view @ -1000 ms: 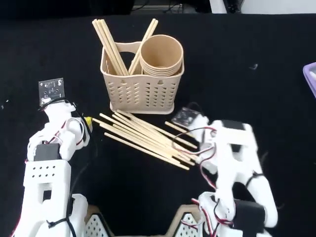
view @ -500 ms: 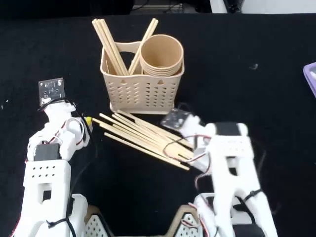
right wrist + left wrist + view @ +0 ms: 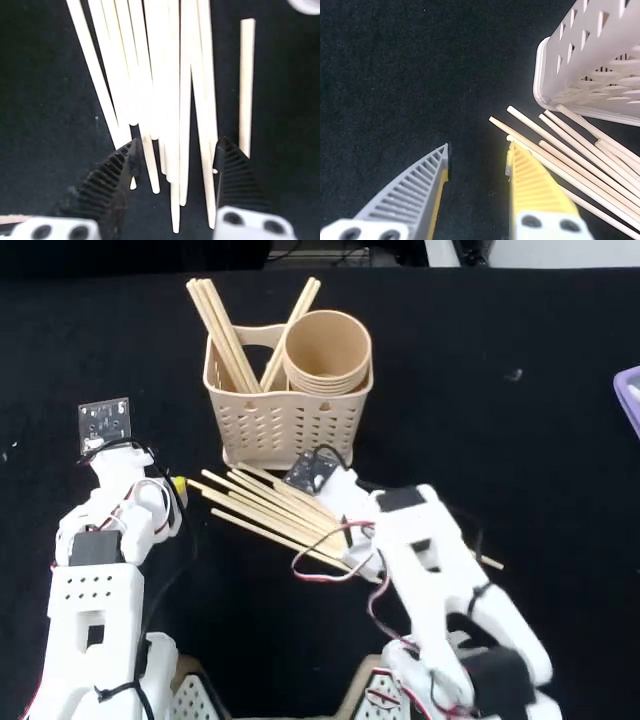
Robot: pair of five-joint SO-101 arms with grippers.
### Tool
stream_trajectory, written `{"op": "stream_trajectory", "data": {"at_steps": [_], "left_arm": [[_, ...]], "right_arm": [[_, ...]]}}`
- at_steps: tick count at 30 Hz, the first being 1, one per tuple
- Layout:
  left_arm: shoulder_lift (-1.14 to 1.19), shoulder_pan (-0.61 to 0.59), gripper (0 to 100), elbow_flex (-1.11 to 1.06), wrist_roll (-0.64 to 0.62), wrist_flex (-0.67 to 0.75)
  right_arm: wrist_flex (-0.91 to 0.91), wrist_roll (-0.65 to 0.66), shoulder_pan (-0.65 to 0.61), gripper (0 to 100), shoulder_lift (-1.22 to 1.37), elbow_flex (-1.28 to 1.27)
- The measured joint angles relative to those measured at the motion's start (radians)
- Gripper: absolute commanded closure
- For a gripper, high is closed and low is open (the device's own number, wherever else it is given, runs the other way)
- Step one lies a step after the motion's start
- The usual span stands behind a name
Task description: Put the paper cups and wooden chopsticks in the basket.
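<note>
Across the black worktop [image 3: 520,440], just in front of the basket [image 3: 288,425], a fan of loose wooden chopsticks [image 3: 262,502] is being left lying, while the paper cups [image 3: 327,350] are being kept nested inside the basket beside the standing chopsticks [image 3: 222,330] already leaning there. The step in hand is being judged as the pickup of the loose sticks. The right gripper [image 3: 177,150] is being held over one end of the fan, its fingers released and parted astride several stick ends, with nothing grasped. The left gripper [image 3: 477,150] is being held just beside the opposite ends, its fingers likewise spread and empty. For a clean pickup, the right fingers are probably best lowered until the sticks are being bracketed well in from their tips, then closed squarely so that a small bunch is being pinched rather than scattered. Too many sticks at once are likely to be splayed or dropped. The high view is giving the basket's contents and a stray chopstick [image 3: 485,562] lying apart beyond the right arm, whose body is covering its own fingers there. The right wrist view is supplying the gap between those fingers and the sticks lying within it.
</note>
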State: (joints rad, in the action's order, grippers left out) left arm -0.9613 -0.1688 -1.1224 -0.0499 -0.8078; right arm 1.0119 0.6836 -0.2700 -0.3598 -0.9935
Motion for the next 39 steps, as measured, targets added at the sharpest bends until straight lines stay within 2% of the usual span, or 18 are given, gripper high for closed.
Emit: {"op": "stream_trajectory", "data": {"at_steps": [6, 12, 22, 29, 35, 39], "left_arm": [[0.0, 0.0, 81, 0.0, 0.0, 0.0], [0.0, 0.0, 81, 0.0, 0.0, 0.0], [0.0, 0.0, 81, 0.0, 0.0, 0.0], [0.0, 0.0, 81, 0.0, 0.0, 0.0], [0.0, 0.0, 81, 0.0, 0.0, 0.0], [0.0, 0.0, 81, 0.0, 0.0, 0.0]], "right_arm": [[-0.037, 0.0, 0.0, 76.7, 0.12, 0.035], [-0.051, 0.012, -0.002, 99.2, 0.138, 0.043], [0.075, 0.015, -0.005, 98.7, -0.057, 0.037], [0.092, 0.023, -0.005, 98.1, -0.175, -0.081], [0.057, 0.023, -0.005, 80.1, -0.176, -0.133], [0.049, 0.023, -0.006, 79.8, -0.176, -0.133]]}}
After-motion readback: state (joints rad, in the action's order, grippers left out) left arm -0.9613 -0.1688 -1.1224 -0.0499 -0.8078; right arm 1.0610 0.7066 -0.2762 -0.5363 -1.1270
